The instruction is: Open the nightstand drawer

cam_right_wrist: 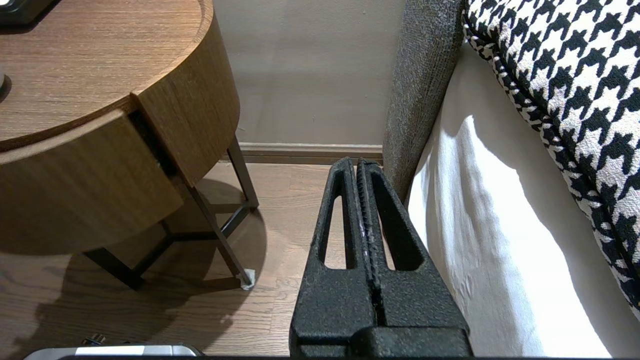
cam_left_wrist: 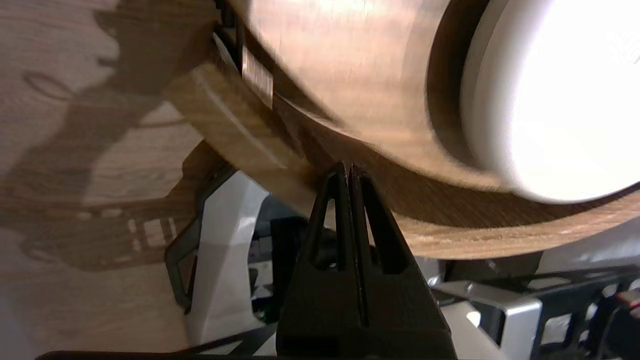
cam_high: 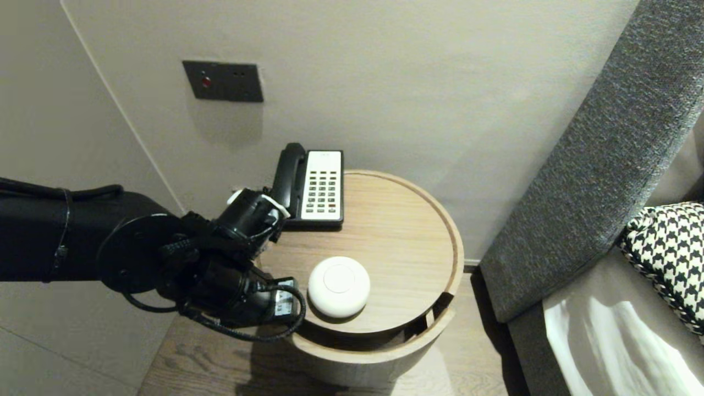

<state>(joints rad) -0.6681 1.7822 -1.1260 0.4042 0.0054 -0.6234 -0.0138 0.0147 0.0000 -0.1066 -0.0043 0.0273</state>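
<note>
White disc [cam_high: 338, 286] on round wood table [cam_high: 396, 231]; left jaws closed nearby; grey wall [cam_high: 412, 82]

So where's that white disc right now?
Head view: the disc sits near the front edge of the round table, in front of the phone.

left end effector [cam_left_wrist: 349, 169]: closed | by table rim [cam_left_wrist: 500, 227] | white disc [cam_left_wrist: 555, 95] nearby

The table [cam_high: 396, 220] is pale wood, fine-grained and matt, as are the floor [cam_high: 181, 357] planks. The white disc [cam_high: 338, 286] on it looks like smooth, faintly shiny plastic; the phone [cam_high: 323, 187] is plastic too. The left hand [cam_left_wrist: 348, 169] and right hand [cam_right_wrist: 360, 163] are matt black plastic. The headboard [cam_high: 599, 159] is coarse grey cloth, the pillow [cam_high: 671, 253] woven houndstooth.
</note>
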